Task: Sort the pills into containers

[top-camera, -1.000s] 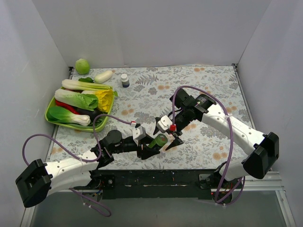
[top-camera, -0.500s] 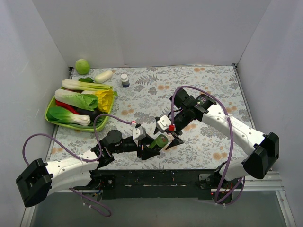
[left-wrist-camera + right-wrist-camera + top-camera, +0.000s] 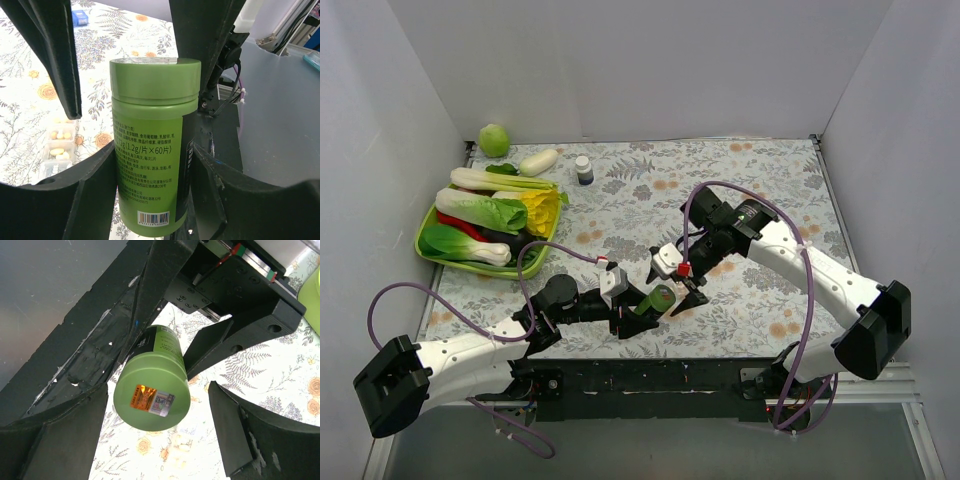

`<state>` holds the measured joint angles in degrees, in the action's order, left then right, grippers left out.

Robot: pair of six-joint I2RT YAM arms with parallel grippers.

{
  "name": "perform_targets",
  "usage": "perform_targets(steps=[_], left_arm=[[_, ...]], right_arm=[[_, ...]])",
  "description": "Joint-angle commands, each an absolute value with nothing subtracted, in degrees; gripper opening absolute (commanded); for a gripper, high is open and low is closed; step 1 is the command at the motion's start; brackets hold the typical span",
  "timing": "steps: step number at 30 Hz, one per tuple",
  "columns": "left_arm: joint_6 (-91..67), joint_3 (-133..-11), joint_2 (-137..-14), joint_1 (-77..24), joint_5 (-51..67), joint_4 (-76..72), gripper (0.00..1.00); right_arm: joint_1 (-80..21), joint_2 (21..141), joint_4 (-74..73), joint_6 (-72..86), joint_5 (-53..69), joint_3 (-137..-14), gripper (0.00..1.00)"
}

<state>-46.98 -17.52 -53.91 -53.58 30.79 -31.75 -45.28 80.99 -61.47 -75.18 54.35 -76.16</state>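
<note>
My left gripper (image 3: pixel 642 308) is shut on a green pill bottle (image 3: pixel 659 298) and holds it tilted above the mat near the front edge. In the left wrist view the bottle (image 3: pixel 150 145) stands between my fingers (image 3: pixel 45 200), its cap on. My right gripper (image 3: pixel 684 288) is open, its fingers (image 3: pixel 235 430) on either side of the green cap (image 3: pixel 151 397), with a gap on the right side. The clear compartment strip (image 3: pixel 57 150), with pale pills in it, lies on the mat below the bottle. It shows faintly in the right wrist view (image 3: pixel 183 443) and is hidden in the top view.
A green tray (image 3: pixel 428 252) of vegetables sits at the left. A dark blue white-capped bottle (image 3: pixel 584 169), a green round fruit (image 3: pixel 494 139) and a white vegetable (image 3: pixel 539 162) are at the back left. Walls enclose the floral mat (image 3: pixel 760 190).
</note>
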Motion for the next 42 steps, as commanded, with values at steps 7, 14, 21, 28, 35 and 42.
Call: perform_targets(steps=[7, 14, 21, 28, 35, 42], left_arm=[[-46.93, -18.54, -53.26, -53.53, 31.03, -34.10, 0.00], [-47.28, -18.81, -53.70, -53.53, 30.24, -34.37, 0.00], [-47.99, -19.07, -52.47, -53.53, 24.36, -34.36, 0.00], [-45.97, -20.48, -52.46, -53.53, 5.38, -36.21, 0.00], [-45.79, -21.80, -58.53, -53.53, -7.12, -39.90, 0.00], [-44.13, -19.17, -57.40, -53.53, -0.28, -37.36, 0.00]], right_arm=[[-43.51, 77.52, -60.12, -72.95, 57.83, -75.15, 0.86], [-43.59, 76.99, -57.22, -68.82, 58.54, -73.48, 0.76], [-43.59, 76.73, -49.51, -56.10, 58.18, -71.28, 0.47], [-42.11, 78.22, -29.07, -21.66, 53.54, -64.35, 0.21], [-39.20, 81.47, -17.67, -3.34, 52.73, -59.33, 0.18], [-37.97, 81.65, -25.99, -15.62, 55.63, -66.00, 0.80]])
